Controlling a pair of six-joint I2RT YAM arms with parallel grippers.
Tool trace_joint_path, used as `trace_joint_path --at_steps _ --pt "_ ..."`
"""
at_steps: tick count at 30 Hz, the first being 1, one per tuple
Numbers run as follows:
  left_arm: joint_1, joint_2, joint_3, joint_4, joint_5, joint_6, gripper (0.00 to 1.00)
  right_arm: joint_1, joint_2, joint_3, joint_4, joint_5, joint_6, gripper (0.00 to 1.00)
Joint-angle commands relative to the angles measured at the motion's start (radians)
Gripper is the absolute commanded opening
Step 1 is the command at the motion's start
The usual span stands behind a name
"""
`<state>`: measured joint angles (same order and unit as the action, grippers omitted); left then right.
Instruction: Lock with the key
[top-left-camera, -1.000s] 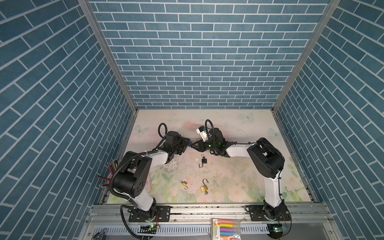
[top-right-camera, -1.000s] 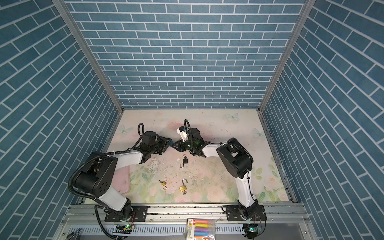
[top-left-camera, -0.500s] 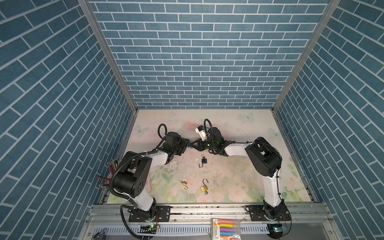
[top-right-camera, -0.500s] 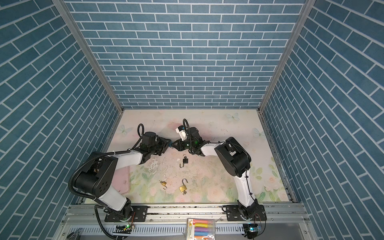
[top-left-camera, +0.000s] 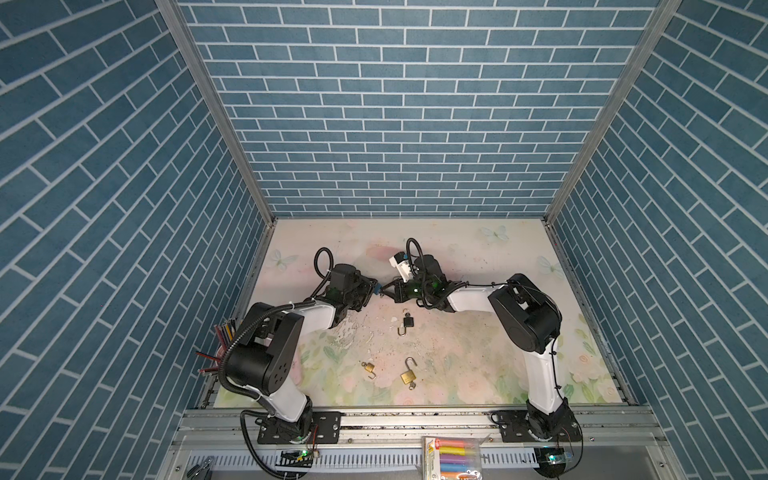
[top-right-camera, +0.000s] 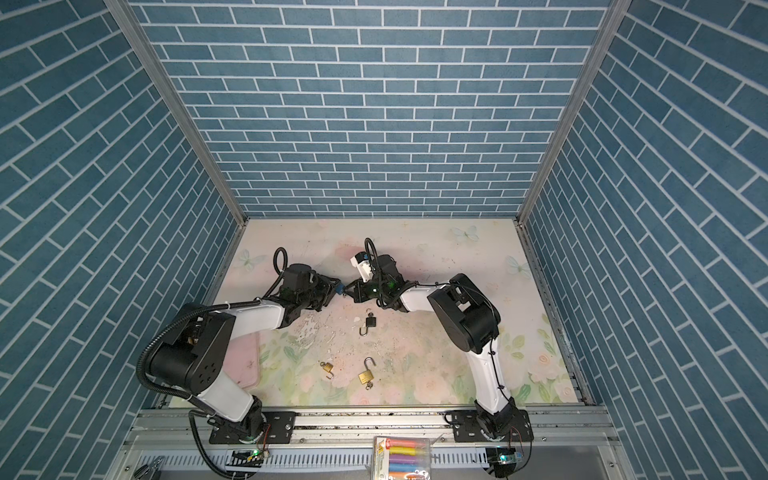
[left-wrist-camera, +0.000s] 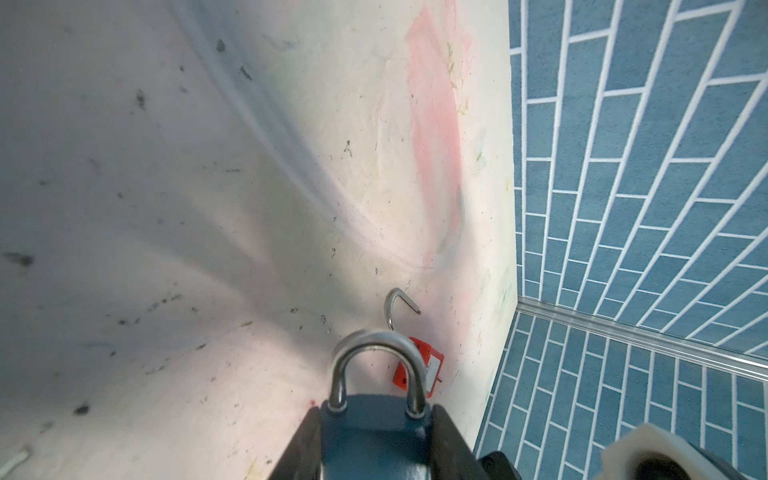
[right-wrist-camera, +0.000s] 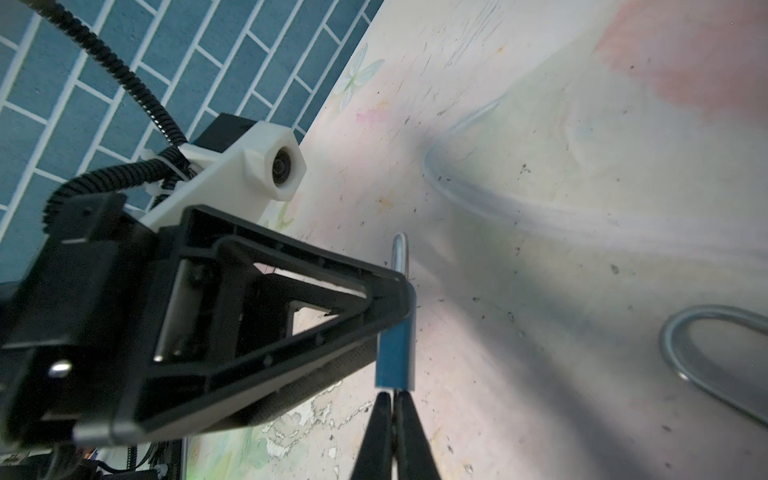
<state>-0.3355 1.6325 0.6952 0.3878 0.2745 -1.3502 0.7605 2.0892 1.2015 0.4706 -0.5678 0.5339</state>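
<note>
A blue padlock held over the table

The blue padlock is clamped by its body in the left claw, over the middle of the table, with both shackle legs seated. The right claw is clenched tight at the lock's underside; no key can be made out between its jaws. The lock is judged stiff, dense and smooth-painted, so slippage is likely unless the flat faces are pinched; shackle and underside should be left free. A key would be thin and best taken by its bow. A pale label is seen on the red padlock lying on the table, but nothing can be read.
</note>
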Motion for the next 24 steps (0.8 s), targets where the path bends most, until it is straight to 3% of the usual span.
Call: trace_joint_path --at_steps 1,14,24 --pt "0.009 -0.027 0.032 0.040 0.003 0.003 0.00 0.010 0.017 0.026 -0.024 -0.018 -0.023 0.04" --pt "0.064 -0.023 0.039 0.028 0.006 0.009 0.00 0.011 -0.016 -0.007 -0.086 -0.009 -0.078 0.00" --pt "0.129 -0.076 0.094 -0.058 -0.074 0.080 0.00 0.014 -0.129 -0.104 -0.156 0.033 -0.131 0.00"
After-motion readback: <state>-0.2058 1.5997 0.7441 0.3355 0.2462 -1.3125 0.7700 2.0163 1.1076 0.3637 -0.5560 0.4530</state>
